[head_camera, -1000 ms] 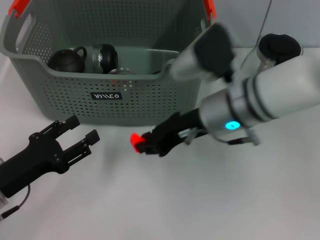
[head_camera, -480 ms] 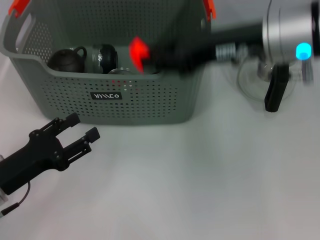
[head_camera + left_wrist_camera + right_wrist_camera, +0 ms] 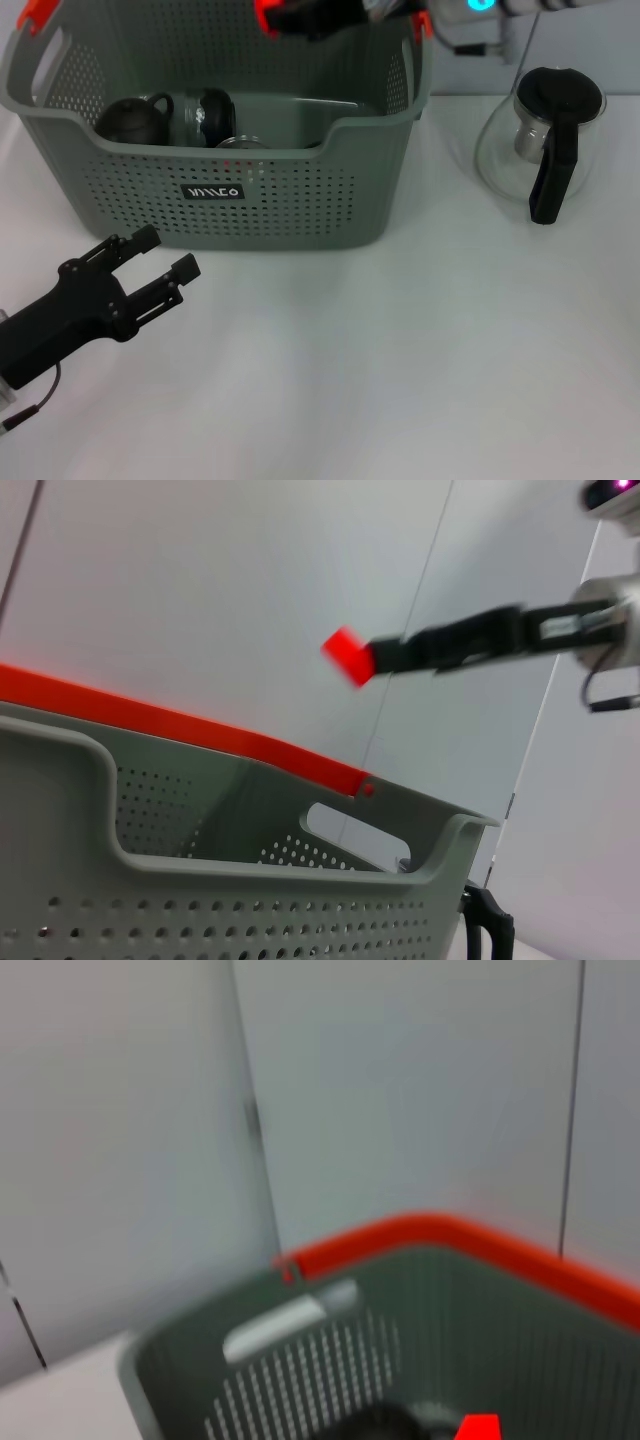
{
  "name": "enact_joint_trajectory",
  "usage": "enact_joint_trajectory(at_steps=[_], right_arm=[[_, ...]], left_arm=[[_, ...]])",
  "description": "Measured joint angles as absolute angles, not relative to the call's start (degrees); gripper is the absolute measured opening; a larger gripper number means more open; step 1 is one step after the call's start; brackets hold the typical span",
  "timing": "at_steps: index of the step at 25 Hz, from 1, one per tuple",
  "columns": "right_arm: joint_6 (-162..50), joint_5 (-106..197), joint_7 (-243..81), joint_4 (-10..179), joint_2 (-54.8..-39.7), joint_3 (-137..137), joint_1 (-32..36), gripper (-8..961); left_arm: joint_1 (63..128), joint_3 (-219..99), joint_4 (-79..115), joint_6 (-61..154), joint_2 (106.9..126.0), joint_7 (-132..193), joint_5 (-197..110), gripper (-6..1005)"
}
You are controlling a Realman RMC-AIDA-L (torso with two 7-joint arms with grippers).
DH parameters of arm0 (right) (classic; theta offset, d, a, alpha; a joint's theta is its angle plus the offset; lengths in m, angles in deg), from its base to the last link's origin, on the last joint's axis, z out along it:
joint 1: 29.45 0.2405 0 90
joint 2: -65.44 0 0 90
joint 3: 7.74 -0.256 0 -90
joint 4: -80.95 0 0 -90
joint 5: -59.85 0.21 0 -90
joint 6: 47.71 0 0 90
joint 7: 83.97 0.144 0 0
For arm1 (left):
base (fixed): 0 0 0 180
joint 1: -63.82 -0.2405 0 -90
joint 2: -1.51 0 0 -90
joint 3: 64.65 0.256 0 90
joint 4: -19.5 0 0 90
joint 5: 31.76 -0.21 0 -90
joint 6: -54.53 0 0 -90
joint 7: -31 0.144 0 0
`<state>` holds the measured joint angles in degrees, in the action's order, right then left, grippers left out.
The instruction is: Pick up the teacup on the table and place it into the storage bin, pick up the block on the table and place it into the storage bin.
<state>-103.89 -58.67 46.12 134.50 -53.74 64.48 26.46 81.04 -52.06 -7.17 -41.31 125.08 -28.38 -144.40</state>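
Observation:
The red block (image 3: 267,16) hangs above the far side of the grey storage bin (image 3: 300,205), with my right gripper (image 3: 285,18) shut on it. From the left wrist view, the block (image 3: 347,656) and the right gripper (image 3: 376,658) are well above the bin's orange-edged rim (image 3: 250,863). A corner of the block (image 3: 481,1428) shows over the bin's inside (image 3: 330,1380) in the right wrist view. Dark tea vessels (image 3: 132,121) lie in the bin; I cannot tell which is the teacup. My left gripper (image 3: 165,254) hangs open above the table in front of the bin's left corner.
A glass pot with a black handle (image 3: 548,150) stands on the white table (image 3: 420,350) to the right of the bin. Orange handle clips (image 3: 38,12) sit on the bin's upper rim. A wall rises behind the bin.
My right arm has lifted the red block from the table in front of the bin, up over its front wall and back above its interior. The left arm has not moved.

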Motion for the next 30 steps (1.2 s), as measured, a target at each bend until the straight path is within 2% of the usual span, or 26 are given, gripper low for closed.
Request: enact_joint_trajectory(at_steps=[5, 8, 11, 13, 15, 18, 23, 27, 30], right_arm=[[-101.1, -61.8, 43.1, 124.4, -54.01, 64.0, 33.5, 256], [-99.0, -63.7, 41.9, 124.8, -54.88, 64.8, 33.8, 325], [-98.3, -60.4, 39.4, 128.1, -54.98, 65.7, 31.6, 394], [-99.9, -56.0, 36.8, 131.6, -54.84, 65.6, 28.7, 440], [-102.2, -51.0, 32.9, 135.6, -54.76, 65.2, 24.7, 539], [-107.1, -39.5, 23.2, 141.8, -54.75, 65.0, 15.7, 688], [-120.3, -22.9, 2.0, 141.9, -54.54, 64.5, 0.6, 838], [-132.6, -20.9, -8.2, 136.4, -54.54, 60.3, -7.7, 839], [-140.4, -21.1, -15.7, 128.9, -54.56, 55.4, -10.8, 839]], left_arm=[[80.9, -52.2, -7.2, -41.4, 125.14, -28.4, -144.4, 750], [80.9, -52.2, -7.1, -41.4, 125.15, -28.4, -144.4, 751], [80.7, -52.2, -7.1, -41.4, 125.24, -28.3, -144.4, 751], [80.5, -52.2, -7.3, -41.5, 125.32, -28.3, -144.4, 751], [80.4, -52.2, -7.3, -41.5, 125.33, -28.3, -144.3, 751], [80.3, -52.3, -7.3, -41.8, 125.25, -28.3, -144.1, 751], [80.4, -52.3, -7.7, -43.0, 124.98, -28.3, -144.3, 751], [80.3, -51.7, -9.4, -46.9, 124.28, -28.2, -144.9, 750], [80.7, -51.6, -10.6, -49.9, 123.66, -28.2, -146.9, 750]])
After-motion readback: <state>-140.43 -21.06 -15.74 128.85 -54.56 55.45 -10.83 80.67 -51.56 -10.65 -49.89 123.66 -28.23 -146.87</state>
